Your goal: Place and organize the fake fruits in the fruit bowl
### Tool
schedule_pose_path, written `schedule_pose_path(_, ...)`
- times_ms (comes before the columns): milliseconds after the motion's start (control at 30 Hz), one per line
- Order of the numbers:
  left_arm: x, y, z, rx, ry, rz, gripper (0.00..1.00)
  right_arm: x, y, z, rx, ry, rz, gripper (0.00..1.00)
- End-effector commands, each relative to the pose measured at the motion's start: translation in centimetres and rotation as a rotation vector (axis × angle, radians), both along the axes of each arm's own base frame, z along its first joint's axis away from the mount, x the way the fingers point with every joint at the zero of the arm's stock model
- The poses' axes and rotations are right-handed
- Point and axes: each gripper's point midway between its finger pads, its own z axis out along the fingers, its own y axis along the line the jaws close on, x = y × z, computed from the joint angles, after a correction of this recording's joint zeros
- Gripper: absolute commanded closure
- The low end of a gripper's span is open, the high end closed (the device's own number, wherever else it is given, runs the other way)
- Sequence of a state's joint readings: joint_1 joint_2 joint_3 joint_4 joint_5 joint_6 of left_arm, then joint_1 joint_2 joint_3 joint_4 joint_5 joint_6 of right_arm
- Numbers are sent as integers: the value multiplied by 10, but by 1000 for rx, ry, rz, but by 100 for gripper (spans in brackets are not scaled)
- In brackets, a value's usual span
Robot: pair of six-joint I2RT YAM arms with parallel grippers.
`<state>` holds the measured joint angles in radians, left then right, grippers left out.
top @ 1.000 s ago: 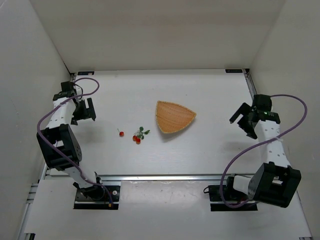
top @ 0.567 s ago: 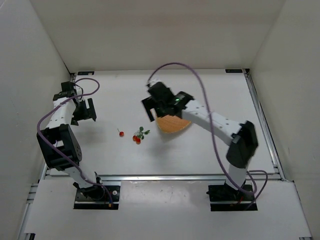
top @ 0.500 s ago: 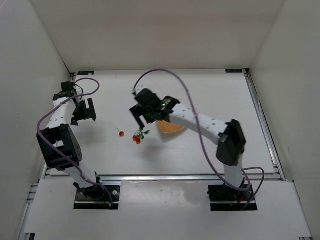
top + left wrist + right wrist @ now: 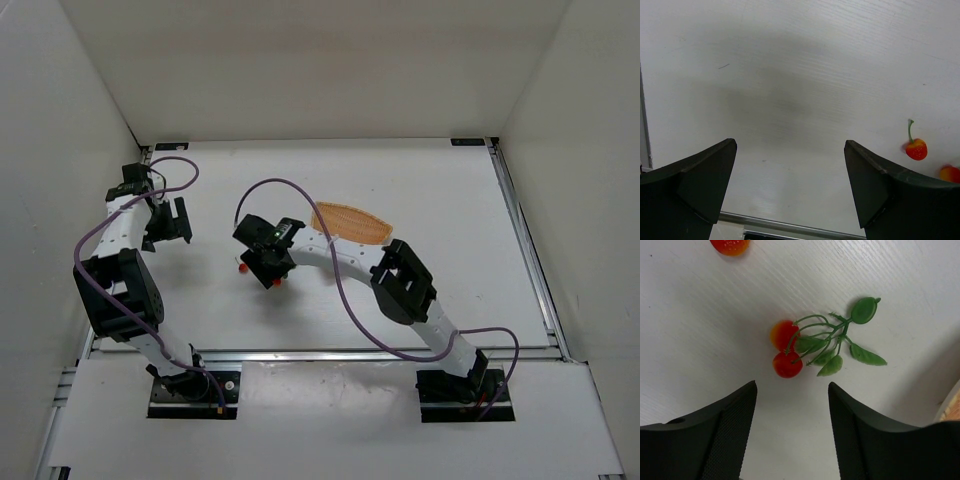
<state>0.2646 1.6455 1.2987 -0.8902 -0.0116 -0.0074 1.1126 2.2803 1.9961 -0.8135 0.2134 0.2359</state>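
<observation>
My right fingers [image 4: 732,420] were spread partway with nothing between them (pads looked bare in the wrist view). They hung low over the desk [image 4: 430,290], pointing down at the cherry cluster [image 4: 786,350]: two red cherries touching each other, thin green stems running to a bunch of small leaves. The cluster lay just beyond the tips, roughly in line with the gap, touching neither finger. The leaves fanned away from the cherries toward the basket [image 4: 350,222] side. A sliver of wicker showed at the right edge of that wrist view.

The single cherry [image 4: 916,149] sat apart from the cluster, on the side away from the basket.

From above, my right arm reached across in front of the basket and covered its near edge. The basket sat about mid-desk, right of the cherries, near them but not touching. All cherries were on the desk, outside the basket.

My left fingers [image 4: 700,175] were spread wide and held nothing. They sat near the desk's left edge, well apart from the cherries. Their camera saw mostly bare desk, with the single cherry and part of a clustered one at the right.
</observation>
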Motion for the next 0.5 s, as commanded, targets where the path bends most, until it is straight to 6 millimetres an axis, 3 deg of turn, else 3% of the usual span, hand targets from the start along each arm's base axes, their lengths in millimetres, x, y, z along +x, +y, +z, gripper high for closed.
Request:
schedule_pose_path(0,-2,0,11,14,-24,-2,0,0,12,8,40,14,-14,39)
schedule_pose_path(233,-5,1,8,20,-13,1,0,-3,14,-13,14,47,-7,44)
schedule_pose_path(400,-5,3,8,28,-10,5,0,1,21,-16,27,40,-27,45)
schedule_pose_path(467,-5,3,8,28,-10,5,0,1,21,-16,27,40,-27,51)
